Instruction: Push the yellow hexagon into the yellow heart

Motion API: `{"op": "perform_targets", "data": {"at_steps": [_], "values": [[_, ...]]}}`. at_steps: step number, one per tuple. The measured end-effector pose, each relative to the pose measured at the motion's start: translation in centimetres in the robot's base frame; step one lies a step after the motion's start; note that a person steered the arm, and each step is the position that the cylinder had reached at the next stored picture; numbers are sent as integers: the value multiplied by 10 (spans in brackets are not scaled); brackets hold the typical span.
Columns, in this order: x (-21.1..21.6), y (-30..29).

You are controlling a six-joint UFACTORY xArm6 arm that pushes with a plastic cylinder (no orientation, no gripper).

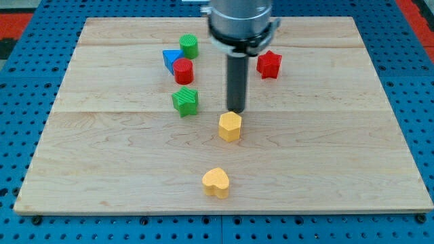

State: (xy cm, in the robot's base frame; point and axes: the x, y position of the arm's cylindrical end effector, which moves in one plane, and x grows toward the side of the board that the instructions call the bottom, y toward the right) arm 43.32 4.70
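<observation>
The wooden tabletop point(339, 169) fills most of the view, a pale board lying on a blue pegboard surface point(420, 102) that shows all around it. My arm point(241, 24) comes down from the view's top as a wide dark and silver collar, narrowing into the straight dark rod, and my tip point(236, 110) sits just above the yellow hexagon point(230, 126) in the view, right at its upper edge (whether it actually touches I cannot tell). I have no fingers here, only the rod, so there is nothing to open or close and I hold nothing. The yellow heart point(216, 182) lies well below the hexagon, toward the view's bottom and slightly to the left, clearly apart from it. To the left of my tip is a green star point(185, 101). Above that, a red cylinder point(183, 70) touches a blue triangle point(171, 58), with a green cylinder point(189, 46) just above them. A red star point(269, 64) stands alone to the rod's right.
</observation>
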Motion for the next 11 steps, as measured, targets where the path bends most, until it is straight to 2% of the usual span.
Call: {"op": "perform_targets", "data": {"at_steps": [1,3,4,5,6,10,11], "values": [[11,26],[72,-67],[31,-73],[38,-126],[61,-136],[88,-66],[35,-56]]}}
